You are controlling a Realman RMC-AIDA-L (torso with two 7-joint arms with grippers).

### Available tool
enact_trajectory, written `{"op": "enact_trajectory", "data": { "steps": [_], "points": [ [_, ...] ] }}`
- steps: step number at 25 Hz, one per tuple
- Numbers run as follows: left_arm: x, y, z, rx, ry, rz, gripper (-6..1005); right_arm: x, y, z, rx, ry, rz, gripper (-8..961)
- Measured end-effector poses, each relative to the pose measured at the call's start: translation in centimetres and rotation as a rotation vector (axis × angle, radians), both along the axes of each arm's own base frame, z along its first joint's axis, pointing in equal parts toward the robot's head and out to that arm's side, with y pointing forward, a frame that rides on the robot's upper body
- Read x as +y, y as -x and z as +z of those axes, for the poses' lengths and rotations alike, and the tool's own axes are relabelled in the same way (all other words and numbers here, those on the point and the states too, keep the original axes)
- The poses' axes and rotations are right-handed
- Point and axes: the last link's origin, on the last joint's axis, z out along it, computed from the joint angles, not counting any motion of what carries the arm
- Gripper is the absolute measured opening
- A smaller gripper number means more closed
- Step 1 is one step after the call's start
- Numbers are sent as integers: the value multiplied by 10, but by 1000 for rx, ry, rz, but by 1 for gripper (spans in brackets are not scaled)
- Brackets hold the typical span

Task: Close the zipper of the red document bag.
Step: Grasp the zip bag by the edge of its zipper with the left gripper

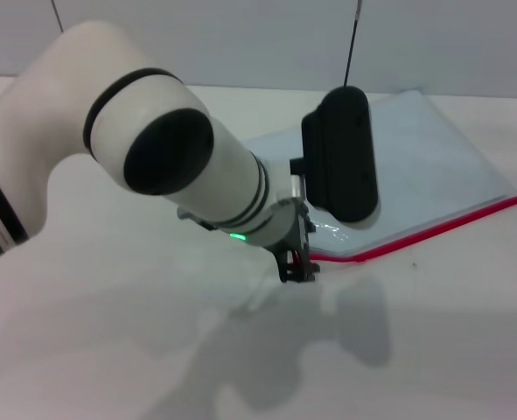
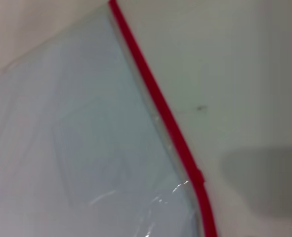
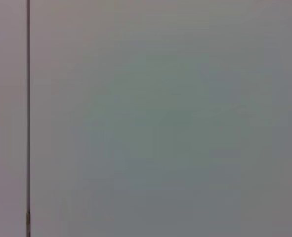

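- Table (image 1: pixel 109 350): white surface beneath the left gripper.
- Red document bag (image 1: pixel 433 166): lies flat, extending away from the left gripper (image 1: pixel 298 267) toward the far right.
- Zipper (image 1: pixel 433 229): red strip on the bag's near edge; its end lies at the gripper.
- Left gripper: low at the bag's near corner; finger state cannot be determined.

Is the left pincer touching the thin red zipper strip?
Cannot tell. In the head view the left pincer ends at the zipper's near corner, but neither contact nor a gap shows plainly.

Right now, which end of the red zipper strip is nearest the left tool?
The near-left corner end of the thin red zipper strip, beside the left tool; the other end lies far to the right.
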Motion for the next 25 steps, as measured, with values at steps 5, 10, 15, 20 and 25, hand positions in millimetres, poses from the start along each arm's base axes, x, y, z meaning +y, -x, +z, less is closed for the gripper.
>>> {"op": "enact_trajectory", "data": {
  "steps": [5,10,15,20,25],
  "points": [
    [-7,1,-4,12,19,5,524,0,0,0,0,-1,0,666],
    [-7,5,-6,17,16,10,524,0,0,0,3,-1,0,666],
    [0,12,-2,40,-23,7,524,1,-1,0,2,2,-10,666],
    [5,14,-3,45,-45,-5,523,3,0,-1,-2,10,-12,666],
    [9,13,-4,27,-59,-23,523,3,0,-2,-1,10,-12,666]
  ]
}}
